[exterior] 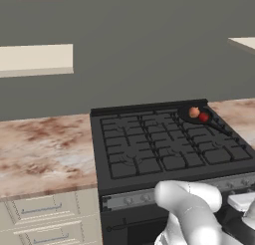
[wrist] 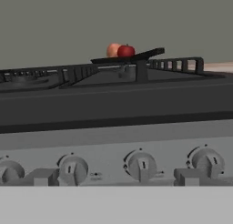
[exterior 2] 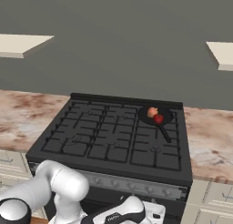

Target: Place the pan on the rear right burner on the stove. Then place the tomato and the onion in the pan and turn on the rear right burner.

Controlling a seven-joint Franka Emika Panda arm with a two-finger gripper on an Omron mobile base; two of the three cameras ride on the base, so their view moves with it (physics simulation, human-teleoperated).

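Note:
The black stove (exterior: 149, 149) (exterior 2: 104, 132) fills the middle. The flat black pan (exterior: 185, 115) (exterior 2: 165, 113) (wrist: 109, 60) rests on the rear right burner (exterior 2: 175, 123), its handle pointing toward the front right. Inside it, side by side, lie the red tomato (exterior: 203, 117) (exterior 2: 158, 119) (wrist: 126, 51) and the orange-tan onion (exterior: 194, 111) (exterior 2: 152, 111) (wrist: 112, 49). My gripper (wrist: 116, 177) is open and holds nothing. It is low in front of the grey knob strip (exterior: 129, 199) (exterior 2: 136, 184) (wrist: 113, 145), facing the row of knobs, with its fingertips (wrist: 43, 176) just short of them.
Marbled counters flank the stove on the left (exterior: 45, 149) and right (exterior 2: 209, 141). Cream drawers (exterior: 45, 211) sit under the left counter. Pale shelves (exterior: 35, 60) (exterior 2: 223, 52) hang on the grey wall. Several knobs (wrist: 141, 165) line the strip.

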